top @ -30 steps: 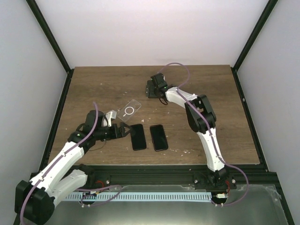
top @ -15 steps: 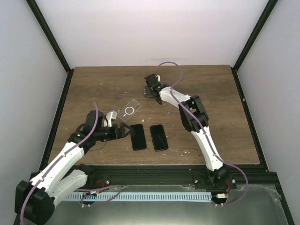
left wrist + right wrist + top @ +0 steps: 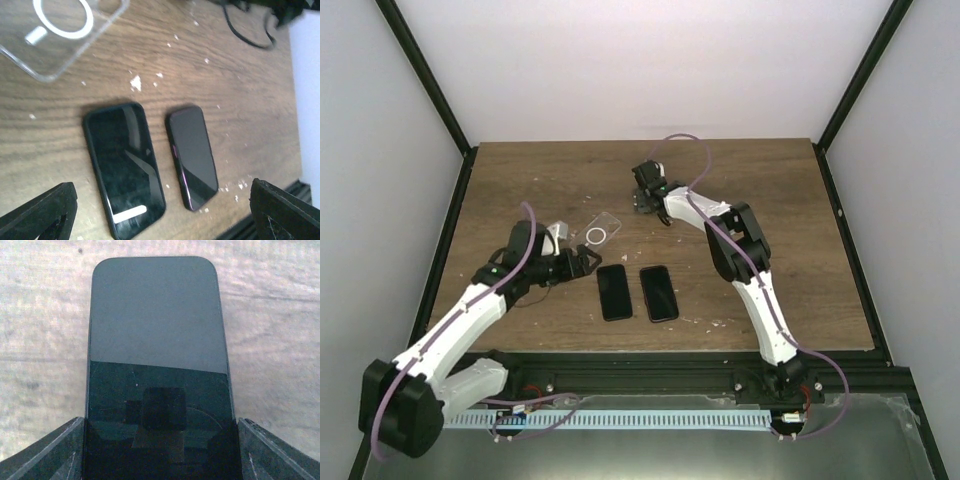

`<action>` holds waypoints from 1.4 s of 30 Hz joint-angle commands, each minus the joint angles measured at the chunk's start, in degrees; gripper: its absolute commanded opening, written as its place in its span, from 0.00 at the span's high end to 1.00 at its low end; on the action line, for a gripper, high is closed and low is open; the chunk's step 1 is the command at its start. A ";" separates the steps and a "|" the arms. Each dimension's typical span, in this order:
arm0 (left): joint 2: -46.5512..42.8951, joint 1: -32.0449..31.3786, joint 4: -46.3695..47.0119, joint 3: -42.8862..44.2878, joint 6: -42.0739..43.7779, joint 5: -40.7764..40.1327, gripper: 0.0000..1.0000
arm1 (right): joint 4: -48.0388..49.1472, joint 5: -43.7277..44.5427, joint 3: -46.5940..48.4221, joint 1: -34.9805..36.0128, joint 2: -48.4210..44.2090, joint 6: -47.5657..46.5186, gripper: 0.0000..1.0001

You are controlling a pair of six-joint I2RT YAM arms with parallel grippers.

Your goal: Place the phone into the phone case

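A clear phone case (image 3: 603, 228) with a white ring lies flat on the wooden table; it also shows in the left wrist view (image 3: 65, 30). Two black phones lie side by side in front of it: a larger one (image 3: 613, 292) (image 3: 125, 165) and a smaller one with a purple edge (image 3: 659, 293) (image 3: 192, 155). My left gripper (image 3: 582, 262) (image 3: 160, 200) is open and empty, hovering just left of the larger phone. My right gripper (image 3: 642, 198) (image 3: 160, 450) is at the back of the table, its fingers (image 3: 50, 452) against both long sides of a third dark phone (image 3: 157, 340).
The table (image 3: 770, 220) has white specks scattered round the phones. Black frame posts and grey walls close it in on the left and right. A black cable (image 3: 245, 35) lies near the far side in the left wrist view.
My left arm has moved slightly back, away from the larger phone. The clear case has not moved. My right gripper has closed on the dark phone.
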 commanded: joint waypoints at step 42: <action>63.68 9.79 15.55 37.47 6.39 12.83 0.30 | 5.32 -12.99 -43.55 -2.31 -32.35 -6.88 0.07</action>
